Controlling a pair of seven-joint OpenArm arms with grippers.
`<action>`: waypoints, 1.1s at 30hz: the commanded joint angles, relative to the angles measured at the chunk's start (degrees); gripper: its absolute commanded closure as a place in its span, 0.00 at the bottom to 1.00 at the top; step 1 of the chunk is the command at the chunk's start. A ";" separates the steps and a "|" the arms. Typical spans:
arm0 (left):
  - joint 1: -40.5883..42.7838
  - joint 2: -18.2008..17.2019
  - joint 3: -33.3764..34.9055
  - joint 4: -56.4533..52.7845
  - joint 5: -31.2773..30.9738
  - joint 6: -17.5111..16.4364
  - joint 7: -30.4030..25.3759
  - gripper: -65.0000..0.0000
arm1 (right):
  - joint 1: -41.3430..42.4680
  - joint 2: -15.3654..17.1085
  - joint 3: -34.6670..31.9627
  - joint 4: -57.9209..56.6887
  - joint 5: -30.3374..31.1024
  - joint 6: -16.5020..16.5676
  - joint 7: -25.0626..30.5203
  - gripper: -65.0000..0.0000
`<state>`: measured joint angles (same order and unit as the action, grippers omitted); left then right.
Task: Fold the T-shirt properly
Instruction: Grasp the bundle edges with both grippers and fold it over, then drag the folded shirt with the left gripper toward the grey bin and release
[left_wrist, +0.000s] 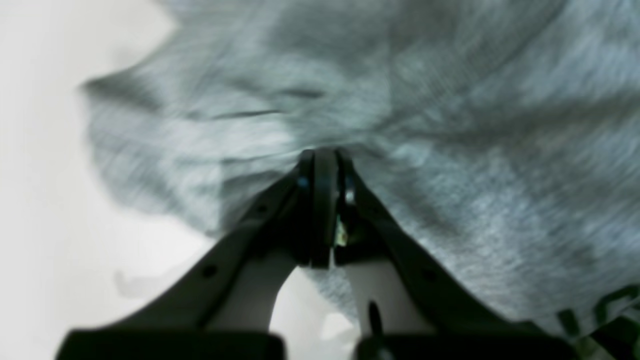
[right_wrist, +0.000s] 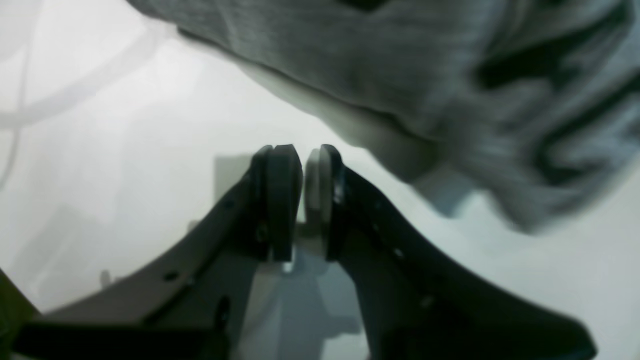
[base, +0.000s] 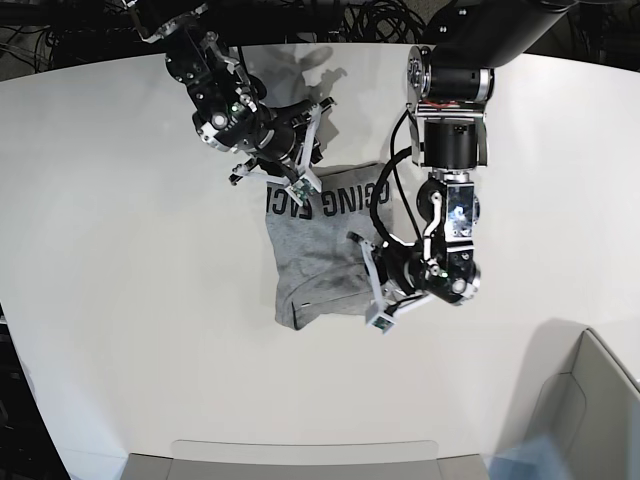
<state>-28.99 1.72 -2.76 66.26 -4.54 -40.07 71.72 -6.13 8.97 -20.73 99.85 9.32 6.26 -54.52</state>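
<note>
The heather grey T-shirt (base: 320, 250) lies crumpled mid-table, its black lettering (base: 340, 200) facing up near its far edge. My left gripper (base: 358, 283) sits at the shirt's near right side. Seen from the left wrist, the left gripper (left_wrist: 325, 155) is shut on a bunched fold of the T-shirt (left_wrist: 450, 150), which is blurred. My right gripper (base: 312, 150) hovers just beyond the shirt's far edge. From the right wrist, the right gripper (right_wrist: 304, 160) has its jaws a narrow slit apart with nothing between them, and the T-shirt (right_wrist: 400, 75) lies above and to the right, apart from the fingers.
The white table (base: 120, 280) spreads wide to the left of the shirt. A grey bin (base: 590, 400) stands at the near right corner and a flat grey tray (base: 300, 460) at the near edge. Cables (base: 370, 15) run along the back.
</note>
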 joint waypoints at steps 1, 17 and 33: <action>-2.52 -0.44 -2.29 1.21 -0.26 0.07 -0.56 1.00 | -1.03 1.27 1.96 3.66 0.66 0.20 1.12 0.87; 9.08 6.77 -1.85 26.36 -5.00 0.07 5.07 1.00 | -7.98 1.80 38.62 10.61 0.83 0.20 1.12 1.00; 15.67 6.68 10.19 14.14 -5.44 0.07 -8.73 1.00 | -9.03 1.80 40.47 5.51 0.74 0.73 1.38 1.00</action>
<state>-12.84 8.05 7.14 79.48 -9.50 -39.90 62.39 -15.40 10.24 19.59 104.31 10.11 6.90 -54.06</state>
